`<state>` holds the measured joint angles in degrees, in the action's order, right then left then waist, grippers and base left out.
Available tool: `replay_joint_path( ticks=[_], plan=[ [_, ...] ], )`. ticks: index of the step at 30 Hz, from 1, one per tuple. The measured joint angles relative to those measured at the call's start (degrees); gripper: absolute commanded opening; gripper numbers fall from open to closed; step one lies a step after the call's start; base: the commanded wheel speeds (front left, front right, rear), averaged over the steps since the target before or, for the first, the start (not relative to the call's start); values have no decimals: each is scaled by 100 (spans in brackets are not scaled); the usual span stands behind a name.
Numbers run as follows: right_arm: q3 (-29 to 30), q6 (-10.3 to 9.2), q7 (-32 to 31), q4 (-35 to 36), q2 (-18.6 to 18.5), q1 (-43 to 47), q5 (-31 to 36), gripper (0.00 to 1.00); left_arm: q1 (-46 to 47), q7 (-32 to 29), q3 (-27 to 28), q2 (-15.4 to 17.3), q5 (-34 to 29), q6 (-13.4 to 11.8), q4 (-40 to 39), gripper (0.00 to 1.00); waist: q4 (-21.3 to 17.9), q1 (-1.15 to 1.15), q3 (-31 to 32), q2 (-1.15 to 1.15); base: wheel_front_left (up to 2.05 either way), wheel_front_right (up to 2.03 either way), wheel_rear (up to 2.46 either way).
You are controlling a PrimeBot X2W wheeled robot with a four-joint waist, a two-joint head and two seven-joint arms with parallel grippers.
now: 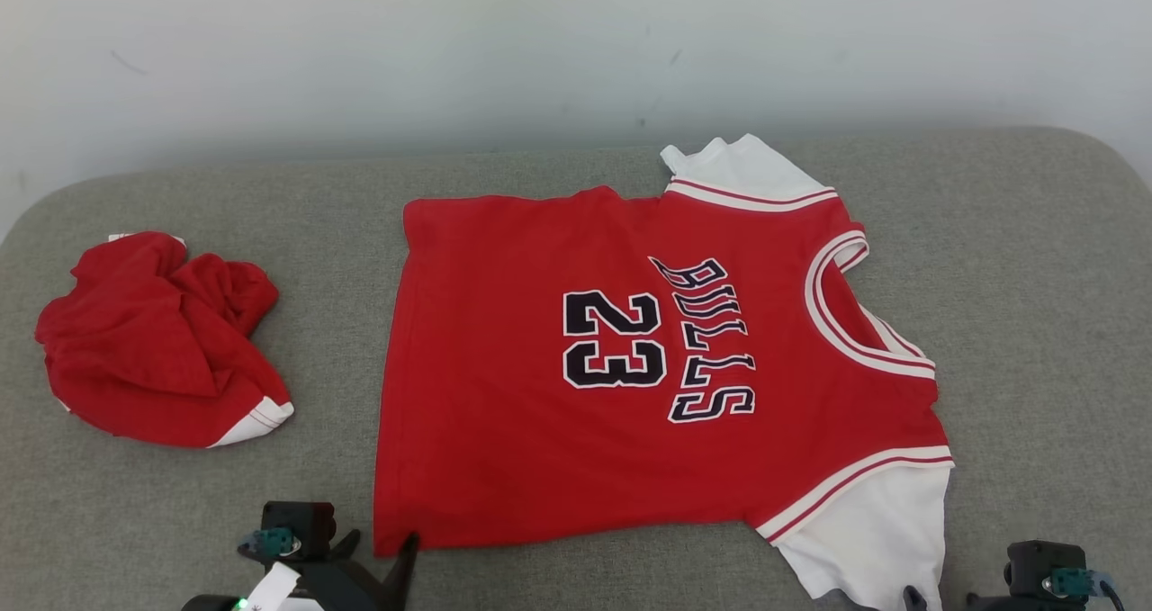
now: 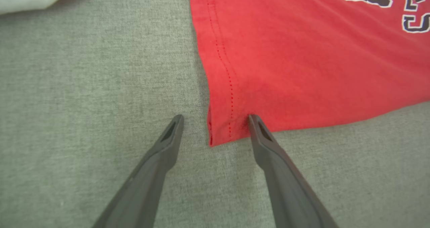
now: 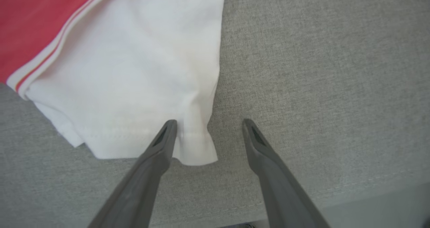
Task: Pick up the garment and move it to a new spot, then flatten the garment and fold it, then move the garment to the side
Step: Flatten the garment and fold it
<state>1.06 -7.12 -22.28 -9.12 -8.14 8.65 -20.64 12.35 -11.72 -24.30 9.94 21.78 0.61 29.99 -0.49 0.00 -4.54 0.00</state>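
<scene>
Across the grey padded worktop (image 1: 1035, 260) the red jersey (image 1: 540, 431) lies spread flat at centre, with a crumpled red garment (image 1: 153, 350) well apart on its left. My left pincer (image 2: 215, 120) stands wide open, straddling the near hem corner; my right pincer (image 3: 209, 124), equally open and empty, brackets the white sleeve's corner. My worry: closing too shallow catches one layer or the upholstery itself, and an uneven lift would drag the jersey askew.
</scene>
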Motion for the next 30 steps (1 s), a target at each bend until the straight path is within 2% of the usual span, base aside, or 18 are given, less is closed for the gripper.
replay_joint_path(
  ticks=[1, 5, 8, 12, 16, 19, 30],
  plan=[
    [0, 0, -22, 23, 4, 37, 1, 100, -1, 15, 0, 0, 1, 1, 10, 89, -1, 0, 2, 0, 0, 0, 0],
    [36, -1, -149, 140, 38, 85, 1, 100, -10, 18, 22, 34, 54, 45, 10, 74, -9, 0, 11, 0, 0, 0, 0],
    [70, 0, -224, 233, 51, 114, 1, 100, -38, 19, 21, 34, 65, 49, -27, 67, -8, 0, 17, 0, 0, 0, 0],
    [87, -1, -322, 290, 69, 187, 0, 100, -75, 19, -29, 20, 67, 96, -112, 67, 3, 0, 23, 0, 0, 0, 0],
    [130, -1, -420, 378, 90, 266, 0, 100, -158, 18, -97, -36, 67, 104, -190, 58, 28, 0, 26, 0, 0, 0, 0],
    [146, -1, -501, 400, 145, 281, 0, 100, -158, 14, -131, -41, 66, 143, -207, 47, 44, 0, 25, 0, 0, 0, 0],
    [474, -1, -655, 480, 219, 284, 89, 100, -162, 12, -148, -42, 67, 143, -299, 47, 57, 0, -28, 0, 0, 0, 0]
  ],
)
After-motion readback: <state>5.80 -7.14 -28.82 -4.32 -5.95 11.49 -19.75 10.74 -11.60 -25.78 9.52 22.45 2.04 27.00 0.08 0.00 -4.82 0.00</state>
